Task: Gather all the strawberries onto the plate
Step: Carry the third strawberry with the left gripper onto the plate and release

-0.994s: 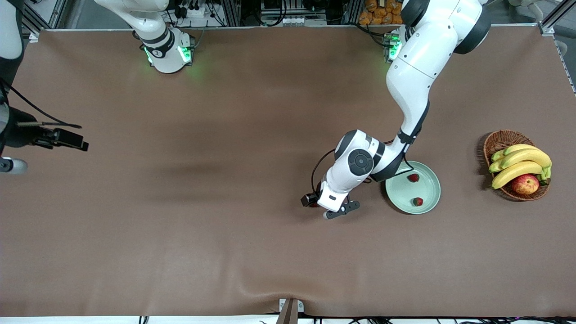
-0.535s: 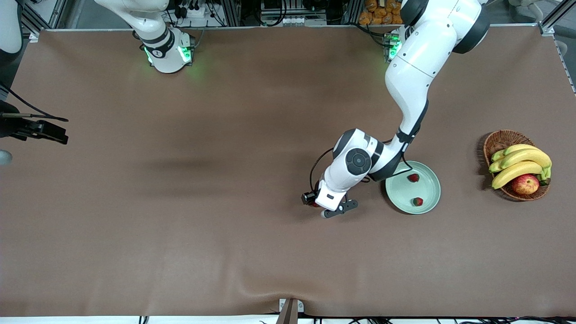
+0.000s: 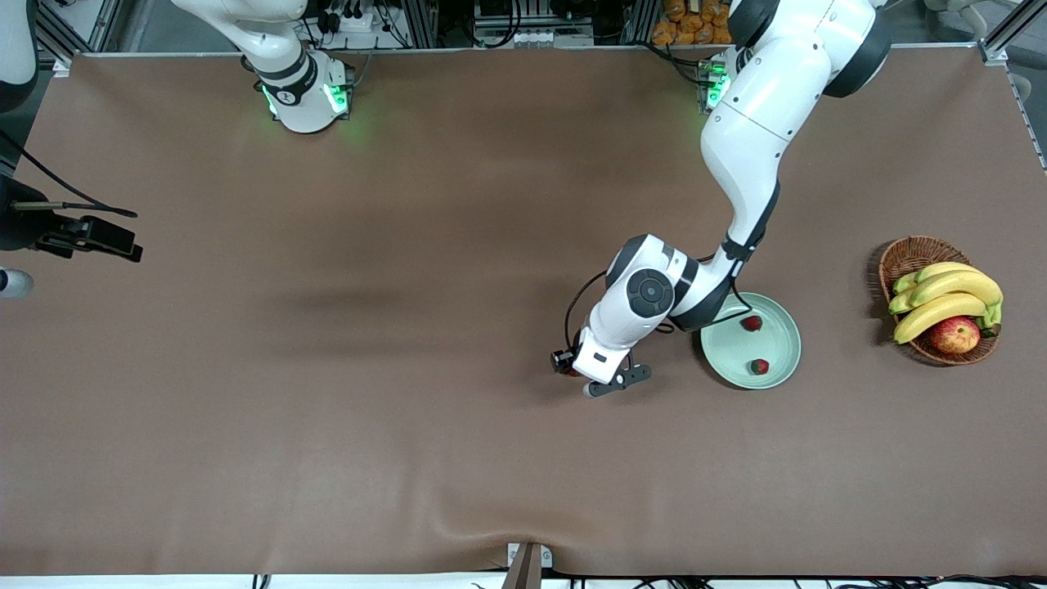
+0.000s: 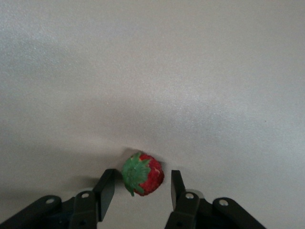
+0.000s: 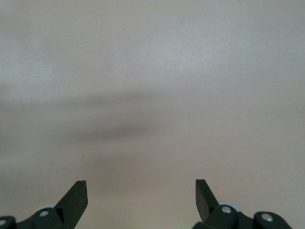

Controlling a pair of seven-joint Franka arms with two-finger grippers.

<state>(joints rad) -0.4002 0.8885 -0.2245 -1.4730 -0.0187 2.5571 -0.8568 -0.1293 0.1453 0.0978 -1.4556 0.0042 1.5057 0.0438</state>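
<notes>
Lying between the left gripper's (image 4: 140,187) jaws: strawberry (image 4: 143,173).

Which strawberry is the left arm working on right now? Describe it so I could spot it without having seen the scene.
Start at the pale green plate, beside the basket of fruit. About a plate's width off its rim, toward the right arm's end, the left claw is down on the table around a strawberry. It is the only strawberry on bare brown table; two others lie in the plate.

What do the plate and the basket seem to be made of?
The plate looks like glazed ceramic or smooth plastic: even pale mint-green colour, smooth raised rim; which of the two cannot be told. The basket looks like woven wicker: brown, with a ribbed, matte wall.
</notes>
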